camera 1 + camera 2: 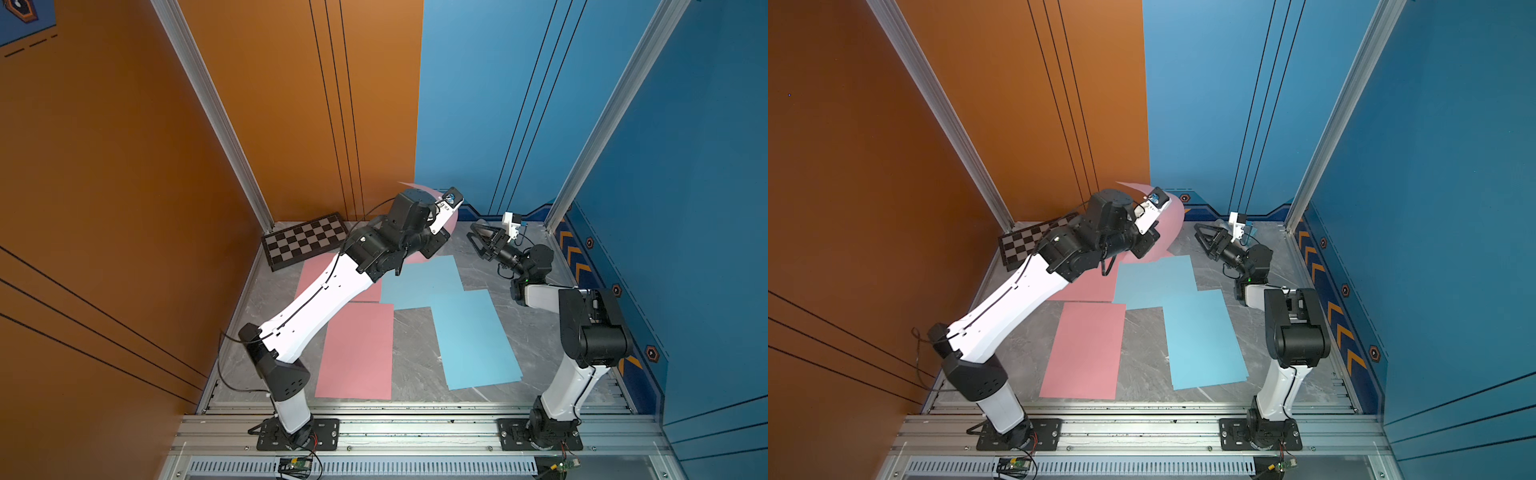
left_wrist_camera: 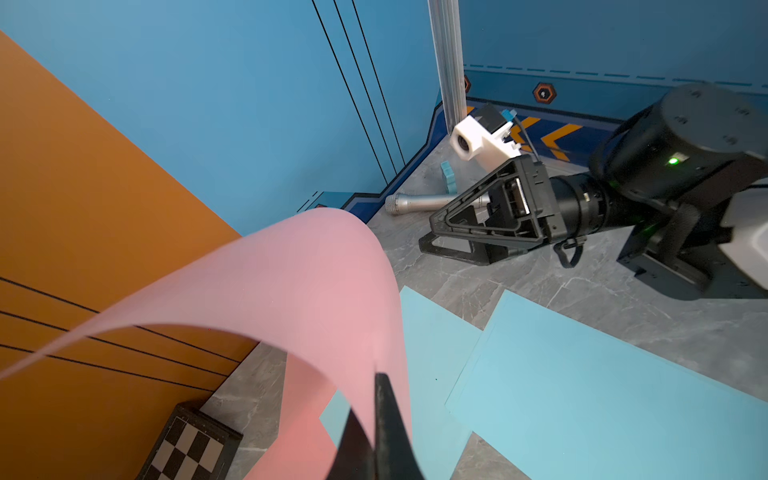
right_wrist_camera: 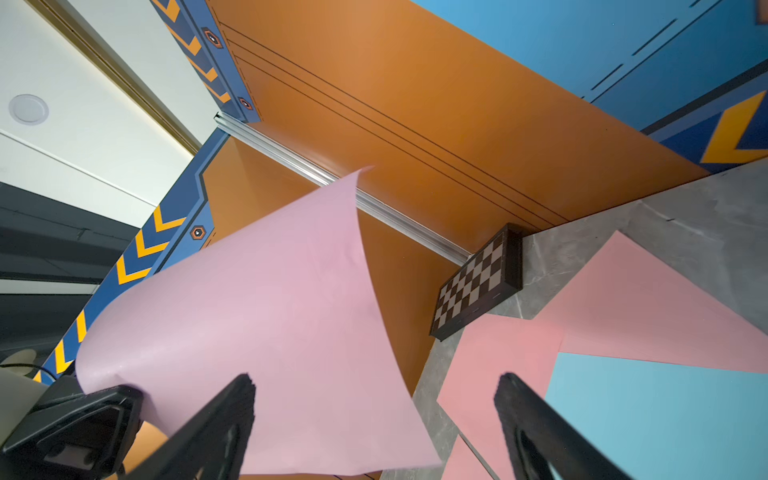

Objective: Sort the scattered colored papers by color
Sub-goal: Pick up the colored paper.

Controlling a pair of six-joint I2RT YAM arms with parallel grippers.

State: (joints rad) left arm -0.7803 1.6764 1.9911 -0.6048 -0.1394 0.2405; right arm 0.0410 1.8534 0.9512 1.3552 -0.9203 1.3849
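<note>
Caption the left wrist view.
Shut left gripper holds a curling pink paper sheet aloft; light-blue paper sheets lie flat; open right gripper nearby.

Matt, smooth pink paper point(image 2: 316, 291); grey marble-look tabletop point(image 1: 415, 365), slight sheen; fingers point(image 3: 224, 415) black matt plastic.

Orange wall point(image 1: 104, 166) facing the right jaws, blue wall point(image 1: 478, 104) facing the left jaws, both with thin black lines. Aluminium posts point(image 1: 208, 104) at corners. Grey marbled floor point(image 1: 415, 353) below both jaws. Orange chevron trim point(image 1: 577, 266) behind the right jaws. White ceiling point(image 3: 83, 62), round fixture point(image 3: 28, 109), far past the right jaws.
</note>
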